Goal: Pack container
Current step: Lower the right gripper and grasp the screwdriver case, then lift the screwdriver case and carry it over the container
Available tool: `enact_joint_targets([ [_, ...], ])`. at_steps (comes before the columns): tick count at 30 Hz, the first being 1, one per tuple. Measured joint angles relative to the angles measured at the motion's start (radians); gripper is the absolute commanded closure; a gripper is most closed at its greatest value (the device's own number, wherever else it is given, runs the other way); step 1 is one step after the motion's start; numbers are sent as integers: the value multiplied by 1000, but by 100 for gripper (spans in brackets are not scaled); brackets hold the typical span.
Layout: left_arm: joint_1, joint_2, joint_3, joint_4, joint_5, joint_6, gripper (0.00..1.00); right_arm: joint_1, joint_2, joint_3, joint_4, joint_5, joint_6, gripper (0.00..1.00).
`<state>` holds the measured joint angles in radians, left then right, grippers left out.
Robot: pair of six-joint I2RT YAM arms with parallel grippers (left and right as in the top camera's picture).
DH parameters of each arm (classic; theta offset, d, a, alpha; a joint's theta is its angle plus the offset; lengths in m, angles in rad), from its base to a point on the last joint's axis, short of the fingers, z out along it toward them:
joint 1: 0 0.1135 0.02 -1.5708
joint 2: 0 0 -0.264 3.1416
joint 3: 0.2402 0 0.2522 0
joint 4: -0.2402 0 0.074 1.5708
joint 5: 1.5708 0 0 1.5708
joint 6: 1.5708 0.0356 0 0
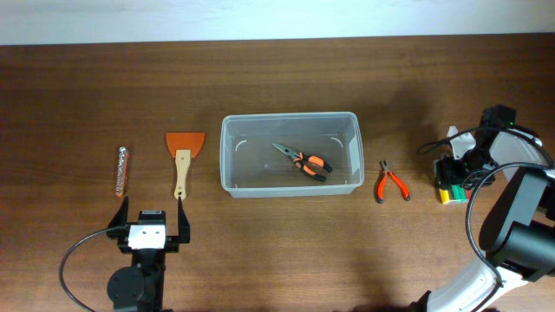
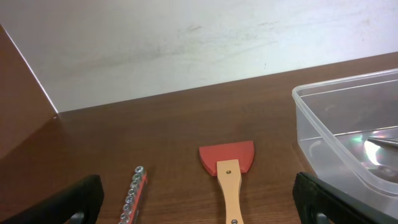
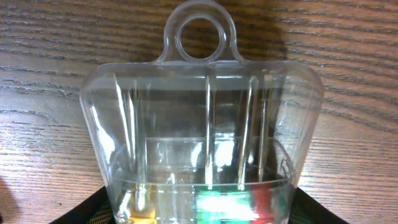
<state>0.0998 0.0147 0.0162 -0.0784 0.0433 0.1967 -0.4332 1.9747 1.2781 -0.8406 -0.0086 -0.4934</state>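
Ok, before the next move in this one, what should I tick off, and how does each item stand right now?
1. The container stands upright, top open: ok.
2. Room inside it beside the pliers lying there: ok.
3. The right gripper is at the clear case: ok.
4. Firm hold on that case: cannot tell.
5. The left gripper is open and empty: ok.
6. All tools packed: not ok; the scraper, bit strip and second pliers lie outside it.
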Motion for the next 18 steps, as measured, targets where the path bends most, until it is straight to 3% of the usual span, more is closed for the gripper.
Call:
enact_joint_targets([
  [6, 0, 0, 0, 0, 0, 0, 1, 0, 11, 32, -43, 0, 0, 42],
  [12, 0, 0, 0, 0, 0, 0, 1, 0, 25, 103, -106, 0, 0, 55],
  [18, 0, 0, 0, 0, 0, 0, 1, 0, 26, 200, -183, 0, 0, 55],
])
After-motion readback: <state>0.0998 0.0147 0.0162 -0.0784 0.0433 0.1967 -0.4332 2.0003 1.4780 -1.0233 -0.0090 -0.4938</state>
